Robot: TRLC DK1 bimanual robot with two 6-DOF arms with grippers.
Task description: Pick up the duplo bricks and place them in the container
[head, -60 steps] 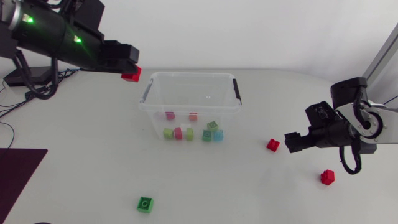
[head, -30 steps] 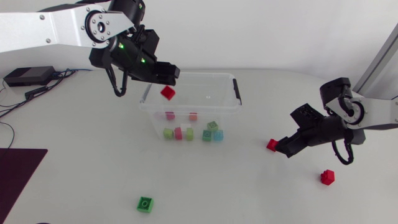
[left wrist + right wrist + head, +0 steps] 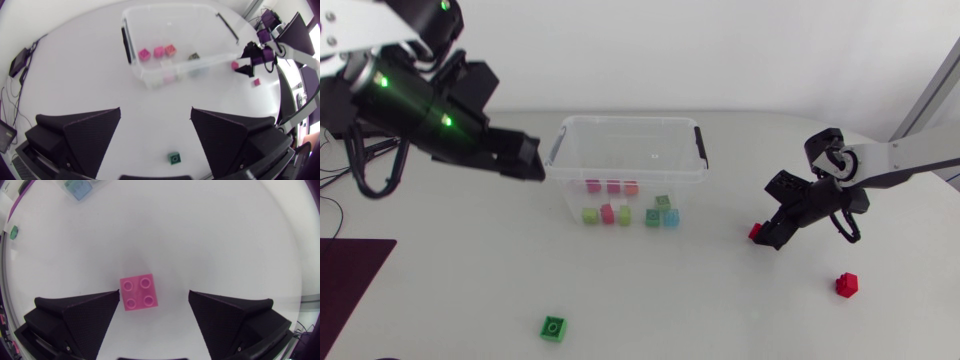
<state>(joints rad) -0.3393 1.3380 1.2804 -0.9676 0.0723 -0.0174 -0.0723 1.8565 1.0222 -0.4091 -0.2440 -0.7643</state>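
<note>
The right fingers [image 3: 85,315] stand wide open around a red brick [image 3: 140,292] on the table [image 3: 670,300]. It sits off-centre (almost against one finger), so closing may push it aside. The left fingers [image 3: 90,130], open and empty, have drawn back from the container [image 3: 630,119], where the dropped brick [image 3: 613,186] now lies.
</note>
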